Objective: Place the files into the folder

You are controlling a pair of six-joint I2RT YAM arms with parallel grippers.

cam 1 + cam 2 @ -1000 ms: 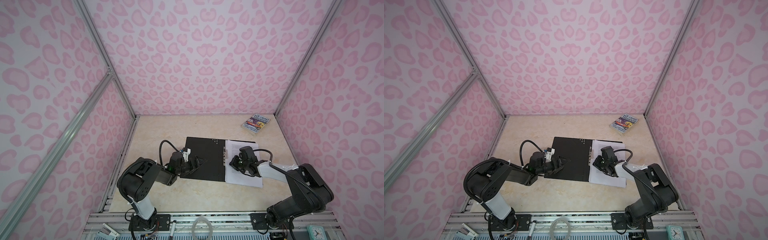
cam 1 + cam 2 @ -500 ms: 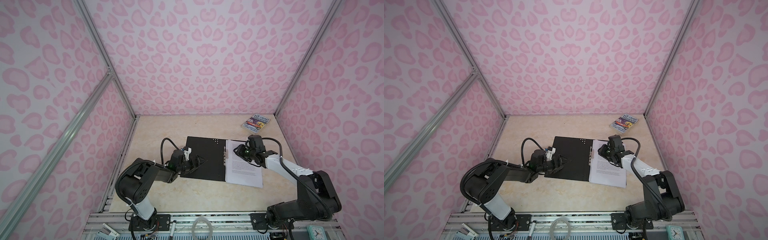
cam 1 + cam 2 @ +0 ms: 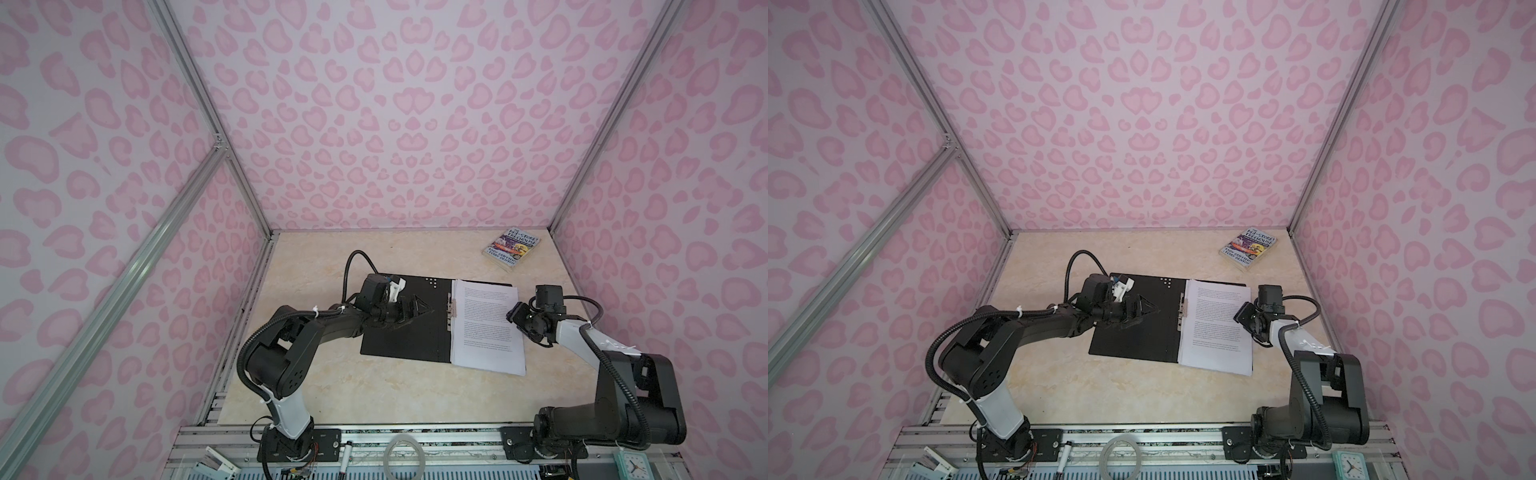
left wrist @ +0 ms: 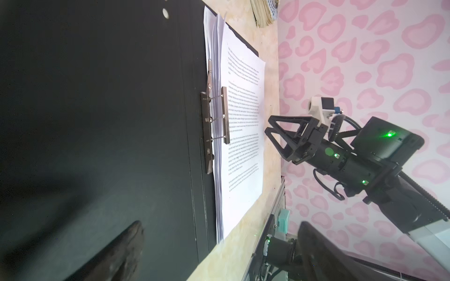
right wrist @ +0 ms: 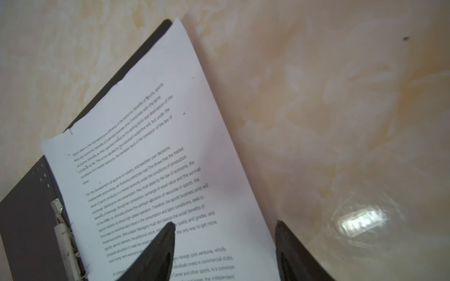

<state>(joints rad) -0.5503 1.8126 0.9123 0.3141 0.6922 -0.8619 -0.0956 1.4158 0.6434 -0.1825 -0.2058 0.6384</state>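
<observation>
Black folder (image 3: 405,336) lies open, files (image 3: 486,328) on its right half under the clip (image 3: 453,305). My left gripper (image 3: 424,309), wide open, hovers over the bare flap, I reckon. The right gripper (image 3: 513,318), jaws apart, holds nothing.

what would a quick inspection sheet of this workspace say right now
surface: beige marbled tabletop, glossy
job's things: folder open, black inside up; printed sheets stacked on its right half, metal clip bar across their spine edge
clutter: paperback book in far right corner, apart from folder
grippers: left gripper open over folder's left half; right gripper open, straddling sheets' right edge, holding nothing
cables: wrist cables loop above both arms, off the sheets
surroundings: pink spotted walls, aluminium frame, small clock on front rail
</observation>
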